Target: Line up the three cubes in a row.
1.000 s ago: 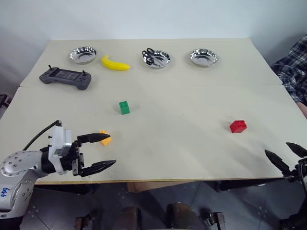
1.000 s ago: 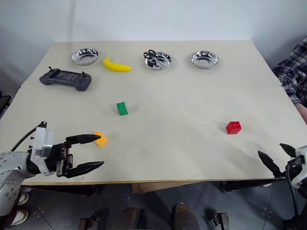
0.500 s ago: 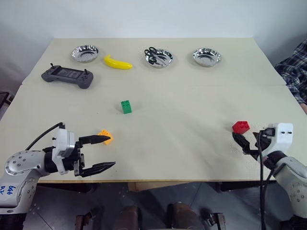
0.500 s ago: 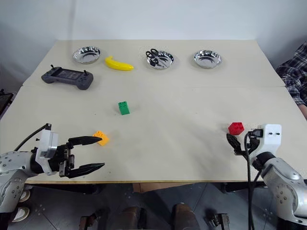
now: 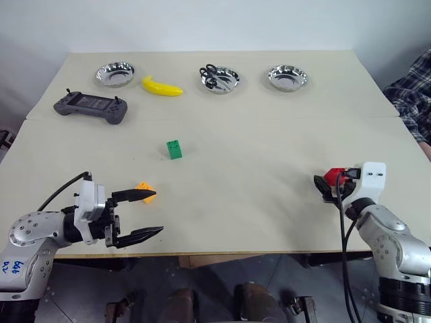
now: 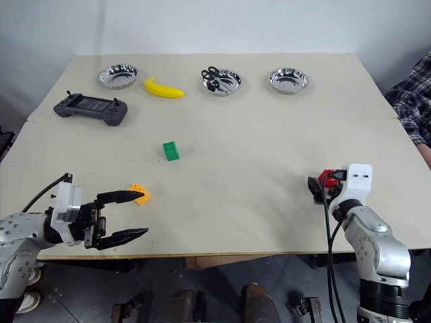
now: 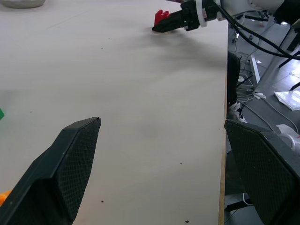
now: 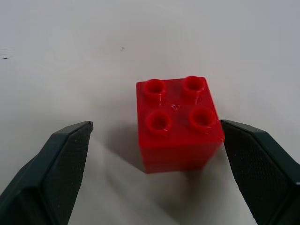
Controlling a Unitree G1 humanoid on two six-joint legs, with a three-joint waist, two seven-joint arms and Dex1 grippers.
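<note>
One beige table point(image 5: 269, 222) carries every item, listed here from largest to smallest. A black handheld controller point(image 5: 91, 108) lies at the far left, with a yellow banana point(image 5: 161, 87) near it to the right. Three metal bowls stand in a row along the far edge: the left bowl point(image 5: 114, 73), the middle bowl point(image 5: 220, 78), which holds black scissors point(image 5: 210, 73), and the right bowl point(image 5: 288, 77). The left gripper point(image 5: 143, 214) is level over the near left edge with its jaws spread wide and nothing between them. The right gripper point(image 8: 154, 140) is at the right side of the table, jaws spread, with one finger at each side of the red cube point(image 8: 177, 123); the cube sits studs up on the table, one finger just beside it and the other apart from it. The green cube point(image 5: 174, 149) stands left of centre. The orange-yellow cube point(image 5: 145, 190) lies near the front left, just beyond the left gripper's upper finger.
</note>
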